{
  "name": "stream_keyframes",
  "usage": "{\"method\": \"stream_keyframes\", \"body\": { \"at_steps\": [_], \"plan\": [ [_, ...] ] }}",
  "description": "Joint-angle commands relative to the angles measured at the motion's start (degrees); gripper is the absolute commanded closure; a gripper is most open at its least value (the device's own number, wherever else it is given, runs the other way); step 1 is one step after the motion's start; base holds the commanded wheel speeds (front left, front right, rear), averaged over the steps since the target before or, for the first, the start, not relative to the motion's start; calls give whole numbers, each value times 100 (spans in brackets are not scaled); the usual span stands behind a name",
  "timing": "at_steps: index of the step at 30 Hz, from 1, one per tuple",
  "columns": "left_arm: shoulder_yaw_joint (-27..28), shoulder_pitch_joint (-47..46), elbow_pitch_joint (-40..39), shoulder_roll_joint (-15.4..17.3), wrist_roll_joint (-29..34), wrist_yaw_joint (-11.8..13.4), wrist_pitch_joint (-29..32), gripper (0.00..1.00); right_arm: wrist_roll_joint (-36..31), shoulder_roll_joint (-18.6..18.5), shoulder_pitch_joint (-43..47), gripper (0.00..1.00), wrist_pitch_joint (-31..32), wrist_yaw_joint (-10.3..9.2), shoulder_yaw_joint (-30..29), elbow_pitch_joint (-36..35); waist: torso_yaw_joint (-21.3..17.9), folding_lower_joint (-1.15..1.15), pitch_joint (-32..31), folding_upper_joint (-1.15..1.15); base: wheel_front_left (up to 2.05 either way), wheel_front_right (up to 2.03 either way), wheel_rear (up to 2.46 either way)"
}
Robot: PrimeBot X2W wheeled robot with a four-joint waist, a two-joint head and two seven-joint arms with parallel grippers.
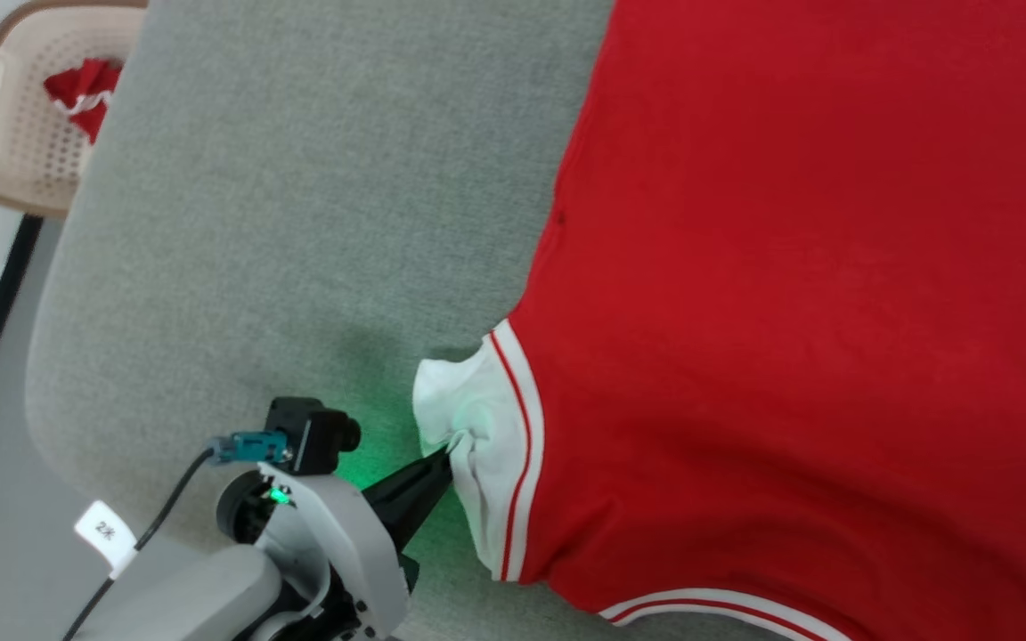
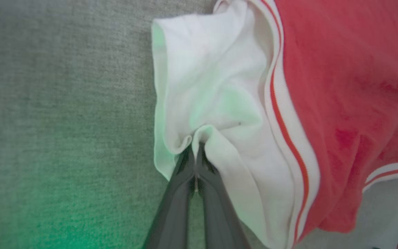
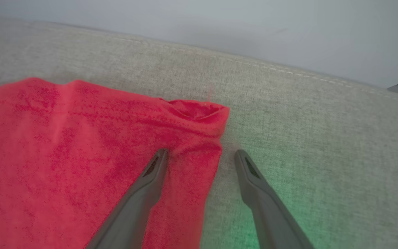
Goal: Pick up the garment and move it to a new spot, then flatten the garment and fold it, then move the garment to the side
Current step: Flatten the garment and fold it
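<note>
Two-point spread: flattening step

Head view: shirt (image 1: 789,267) covers the right half of the frame on a grey cushion (image 1: 299,223). Left gripper (image 1: 446,460), lower centre, is pinching the white sleeve (image 1: 477,418). Basket (image 1: 23,133) sits upper left.

Left wrist view: fingers pressed together on a sleeve fold, mid-frame. Advice: draw outward and low until the bunching clears.

Right wrist view: right gripper (image 3: 201,152) is spread, lower centre, straddling the shirt's curled red corner. Advice: close on the edge only, then pull away from the left.

Your left gripper (image 2: 195,152) has its fingers pinched together on the garment (image 2: 340,86); your right gripper (image 3: 201,154) stands with fingers spread wide, tips angled down.
</note>
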Motion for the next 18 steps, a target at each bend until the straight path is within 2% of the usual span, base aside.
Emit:
{"method": "stream_keyframes", "body": {
  "at_steps": [1,2,3,4,5,12,18],
  "plan": [
    [-70,12,291,-71,19,98,81,100,-86,83,109,0,224,-6,-58,264,166,0,161,0,0,0,0],
    [-77,14,341,-88,20,82,75,100,-137,139,114,0,397,-5,-144,431,174,0,166,0,0,0,0],
    [-81,3,386,-106,18,61,78,100,-234,170,122,36,564,-2,-189,569,179,0,170,0,0,0,0],
    [-79,-7,428,-120,17,37,73,100,-331,190,114,95,659,-3,-214,663,181,0,172,0,0,0,0],
    [-72,-17,468,-129,11,24,68,100,-376,183,96,100,723,-2,-283,726,183,0,176,0,0,0,0],
    [5,-5,727,-74,-64,-18,11,100,-801,230,102,100,784,-7,-618,785,3,0,25,0,0,0,0],
    [104,32,678,193,-93,72,-2,100,-560,420,292,100,1016,-7,-177,630,-372,0,-305,0,0,0,0]
  ]
}}
